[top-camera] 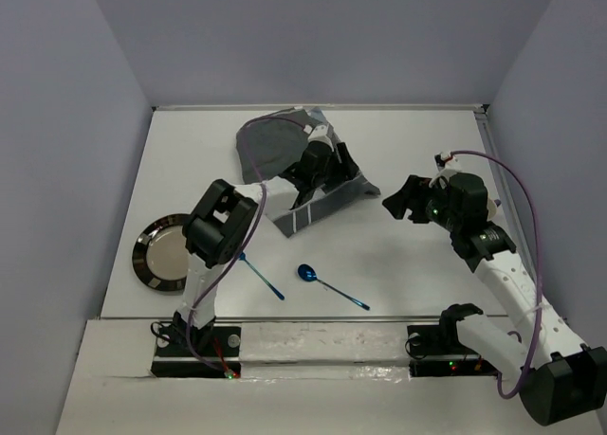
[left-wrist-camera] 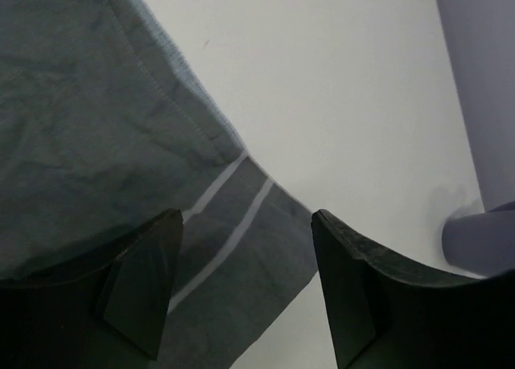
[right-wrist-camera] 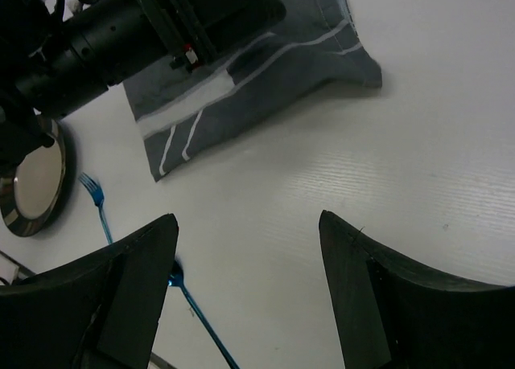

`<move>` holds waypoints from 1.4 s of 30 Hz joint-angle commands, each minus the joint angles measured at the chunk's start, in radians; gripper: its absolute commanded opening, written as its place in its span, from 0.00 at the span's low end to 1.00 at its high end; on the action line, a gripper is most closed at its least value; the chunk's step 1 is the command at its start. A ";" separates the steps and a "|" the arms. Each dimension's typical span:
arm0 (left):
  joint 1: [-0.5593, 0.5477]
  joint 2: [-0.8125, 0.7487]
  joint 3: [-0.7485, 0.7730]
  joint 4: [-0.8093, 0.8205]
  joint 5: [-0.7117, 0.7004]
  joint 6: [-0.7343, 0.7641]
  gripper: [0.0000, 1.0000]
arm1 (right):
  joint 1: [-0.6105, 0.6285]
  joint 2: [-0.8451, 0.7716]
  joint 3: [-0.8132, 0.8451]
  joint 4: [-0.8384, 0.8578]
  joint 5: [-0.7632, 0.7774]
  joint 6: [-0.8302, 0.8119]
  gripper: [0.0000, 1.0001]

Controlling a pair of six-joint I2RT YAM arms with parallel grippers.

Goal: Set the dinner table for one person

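Note:
The white dinner table (top-camera: 417,141) holds a crumpled dark grey striped cloth mat (top-camera: 275,151) at the back middle. My left gripper (top-camera: 330,168) hovers over the mat's right part, open and empty. In the left wrist view the left gripper (left-wrist-camera: 245,224) has its jaws wide apart above the mat's striped corner (left-wrist-camera: 233,256). My right gripper (top-camera: 399,206) is open and empty above bare table, right of the mat. In the right wrist view the right gripper (right-wrist-camera: 248,224) looks toward the mat (right-wrist-camera: 265,79) and the left arm (right-wrist-camera: 105,31).
A round silver plate (top-camera: 161,253) lies at the left. A blue fork (top-camera: 262,275) and a blue spoon (top-camera: 328,285) lie near the front middle; both also show in the right wrist view, fork (right-wrist-camera: 98,204) and spoon (right-wrist-camera: 197,313). Grey walls enclose the table.

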 commanded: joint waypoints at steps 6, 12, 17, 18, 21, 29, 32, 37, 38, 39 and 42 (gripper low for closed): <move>0.007 -0.252 -0.107 0.013 -0.086 0.123 0.72 | 0.005 0.101 -0.025 0.158 0.121 0.088 0.70; -0.118 -0.234 -0.055 -0.137 -0.037 0.385 0.55 | 0.005 -0.013 -0.034 0.131 0.247 0.099 0.62; -0.218 -0.074 0.092 -0.275 -0.101 0.634 0.53 | 0.005 -0.201 -0.002 -0.009 0.391 0.083 0.56; -0.230 -0.031 0.141 -0.297 -0.122 0.661 0.54 | 0.005 -0.223 0.015 -0.033 0.422 0.079 0.56; -0.233 0.022 0.238 -0.340 -0.119 0.735 0.56 | 0.005 -0.304 0.030 -0.102 0.442 0.071 0.55; -0.264 0.165 0.403 -0.479 -0.121 0.913 0.58 | 0.005 -0.363 0.050 -0.181 0.396 0.050 0.59; -0.275 0.207 0.437 -0.501 -0.198 0.960 0.61 | 0.005 -0.349 0.047 -0.176 0.353 0.053 0.61; -0.292 0.242 0.471 -0.506 -0.242 0.991 0.63 | 0.005 -0.335 0.040 -0.165 0.312 0.050 0.61; -0.293 0.245 0.476 -0.509 -0.242 1.000 0.63 | 0.005 -0.335 0.040 -0.161 0.307 0.048 0.61; -0.296 0.253 0.485 -0.507 -0.245 1.008 0.63 | 0.005 -0.333 0.037 -0.162 0.307 0.048 0.61; -0.301 0.288 0.526 -0.527 -0.265 1.033 0.62 | 0.005 -0.338 0.038 -0.161 0.312 0.045 0.61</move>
